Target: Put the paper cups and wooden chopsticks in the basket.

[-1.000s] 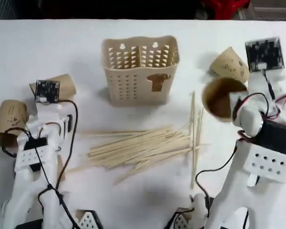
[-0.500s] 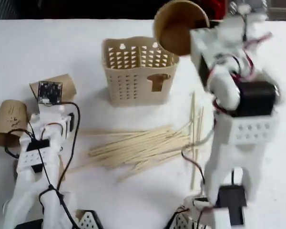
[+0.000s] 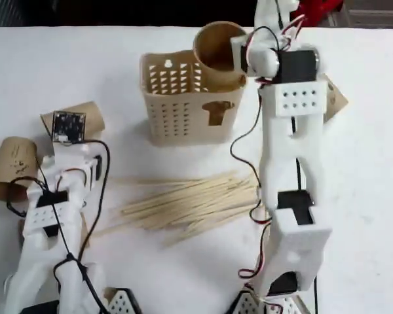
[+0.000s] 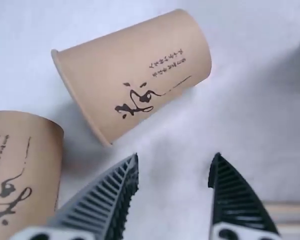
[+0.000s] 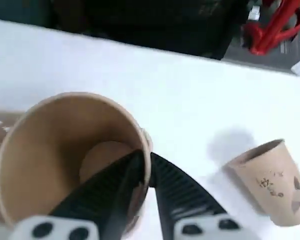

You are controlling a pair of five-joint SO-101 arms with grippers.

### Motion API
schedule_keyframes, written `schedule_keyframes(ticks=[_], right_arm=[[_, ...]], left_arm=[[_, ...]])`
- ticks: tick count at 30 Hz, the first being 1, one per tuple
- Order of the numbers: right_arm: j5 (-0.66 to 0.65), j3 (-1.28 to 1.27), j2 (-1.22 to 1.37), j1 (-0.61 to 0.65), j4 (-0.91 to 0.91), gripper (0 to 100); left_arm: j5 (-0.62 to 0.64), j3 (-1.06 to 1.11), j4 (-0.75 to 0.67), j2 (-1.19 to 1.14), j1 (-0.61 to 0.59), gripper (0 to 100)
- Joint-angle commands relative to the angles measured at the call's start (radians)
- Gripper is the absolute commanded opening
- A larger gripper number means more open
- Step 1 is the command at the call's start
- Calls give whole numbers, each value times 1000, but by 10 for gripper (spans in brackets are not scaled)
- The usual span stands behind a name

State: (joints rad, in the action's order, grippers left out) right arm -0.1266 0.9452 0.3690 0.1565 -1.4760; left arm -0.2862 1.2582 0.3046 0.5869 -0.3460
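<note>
Left gripper (image 4: pixel 176 157): fingers spread wide, nothing between them, hanging low over the white table (image 4: pixel 270 100). Just ahead of its tips I see a printed paper cup (image 4: pixel 132 75) lying on its side, rim end nearer one finger, close to it but not touching. A second paper cup (image 4: pixel 20 170) lies on its side right beside that same finger, near the first cup but apart from it. Off toward the other arm, the wooden chopsticks (image 3: pixel 183 206) lie in a loose heap on the table between the two arms. The basket (image 3: pixel 183 111) stands upright beyond the heap, a perforated beige one with two compartments. Right gripper (image 5: pixel 147 160): pinched on the wall of the held cup (image 5: pixel 70 150), one finger inside the mouth, one outside. That cup is tilted over the basket's right compartment; I cannot tell whether it touches the basket. Past the right gripper's tips a fourth cup (image 5: pixel 270 185) lies on its side on the table, well apart from the held cup.
</note>
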Motion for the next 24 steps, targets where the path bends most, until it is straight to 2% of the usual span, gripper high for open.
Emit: schedule_keyframes(ticks=[1, 3, 9, 12, 15, 18, 24], right_arm=[[0, 41, -4, 2, -15, 19], [0, 41, -10, 4, -25, 40], [-2, 41, -39, 1, -61, 266], [-3, 41, -45, 1, -91, 328], [-3, 41, -84, -39, -111, 330], [-20, 41, -133, -145, -101, 306], [-192, -5, -35, -389, 70, 95]], left_arm=[[-14, 2, -23, 28, 21, 252], [-14, 2, -23, 28, 21, 252], [-14, 2, -23, 28, 21, 252], [-14, 2, -23, 28, 21, 252], [-14, 2, -23, 28, 21, 252], [-14, 2, -23, 28, 21, 252], [-14, 2, -23, 28, 21, 252]])
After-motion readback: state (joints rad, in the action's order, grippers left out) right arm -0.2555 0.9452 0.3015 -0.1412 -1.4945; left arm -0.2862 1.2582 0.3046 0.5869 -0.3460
